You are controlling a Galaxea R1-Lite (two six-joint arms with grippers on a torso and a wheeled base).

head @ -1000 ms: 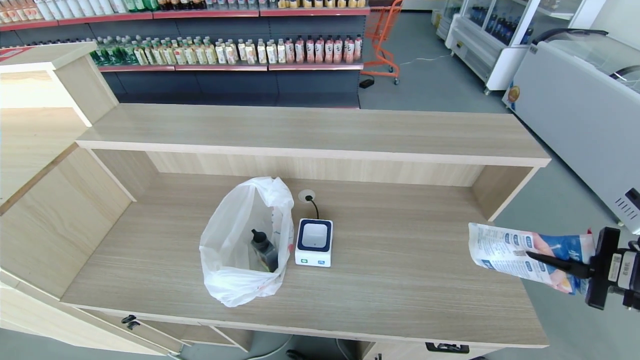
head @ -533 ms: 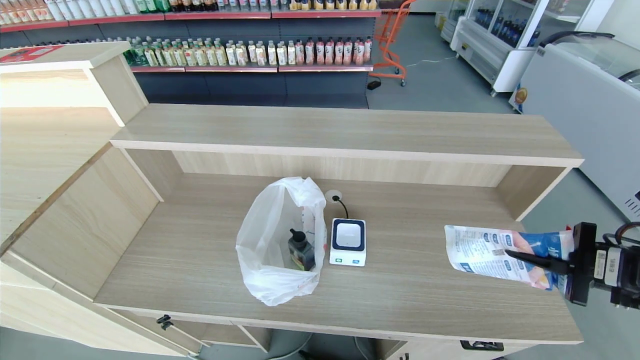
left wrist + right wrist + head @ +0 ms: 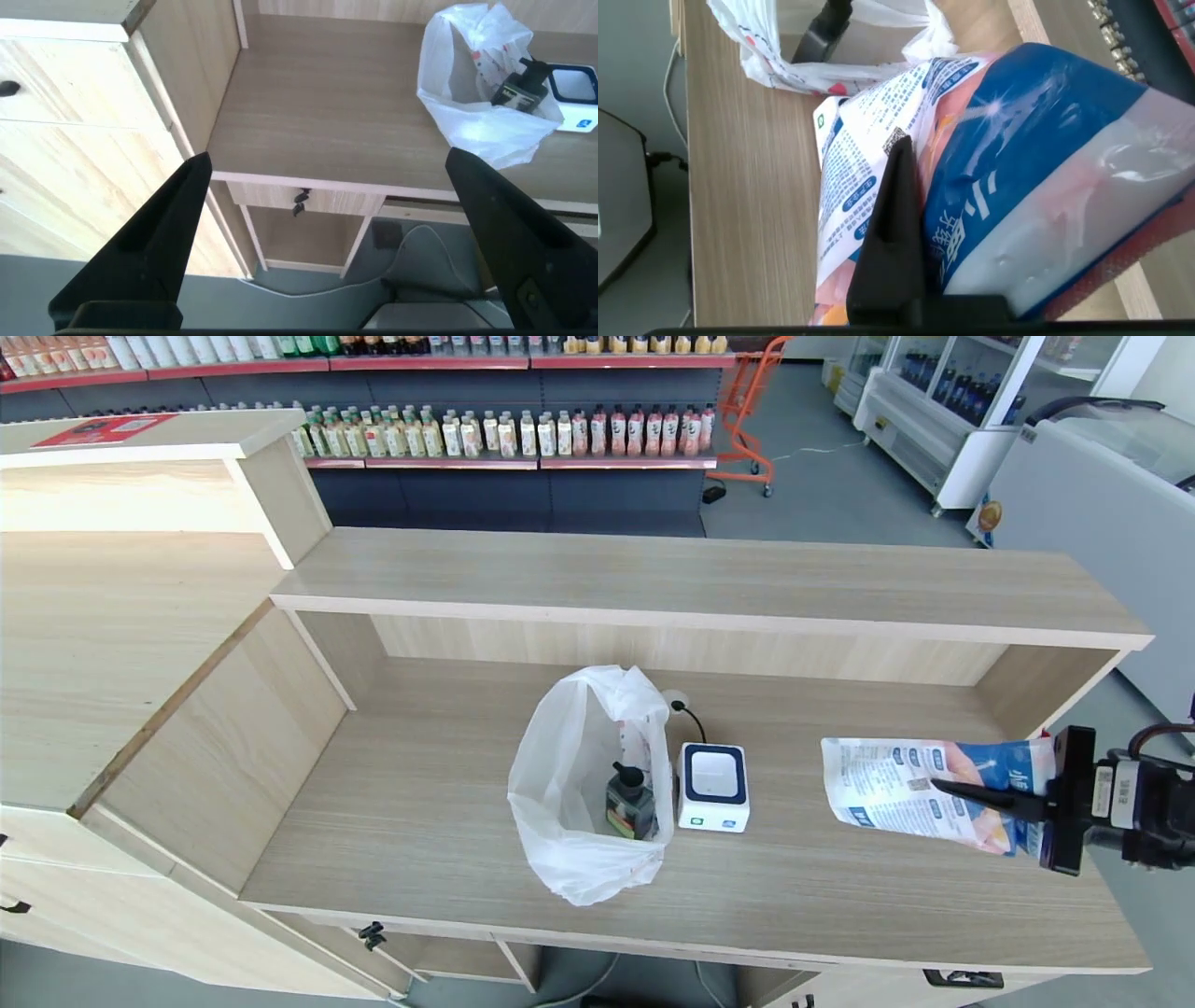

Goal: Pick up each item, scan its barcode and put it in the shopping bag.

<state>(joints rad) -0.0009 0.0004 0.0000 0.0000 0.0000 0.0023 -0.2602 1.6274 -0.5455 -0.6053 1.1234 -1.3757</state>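
Observation:
My right gripper (image 3: 991,800) is shut on a blue and white printed pouch (image 3: 924,788), held flat above the right part of the counter. In the right wrist view the pouch (image 3: 1008,177) lies against a black finger (image 3: 892,233). The white barcode scanner (image 3: 713,787) sits mid-counter, left of the pouch. Beside it stands the white plastic shopping bag (image 3: 571,803), mouth open, with a dark pump bottle (image 3: 630,801) inside. My left gripper (image 3: 327,233) stands open, off the counter's near left corner, with the bag (image 3: 486,84) far ahead.
A raised wooden ledge (image 3: 709,583) runs behind the counter and a side panel (image 3: 1050,686) closes its right end. A taller wooden unit (image 3: 121,616) stands at left. Shelves of bottles (image 3: 523,429) and freezers (image 3: 1074,495) lie beyond.
The head camera has swung, shifting the whole scene rightward in the picture. The right gripper with the pouch has come a little nearer the scanner. Bag and scanner stay in place on the counter.

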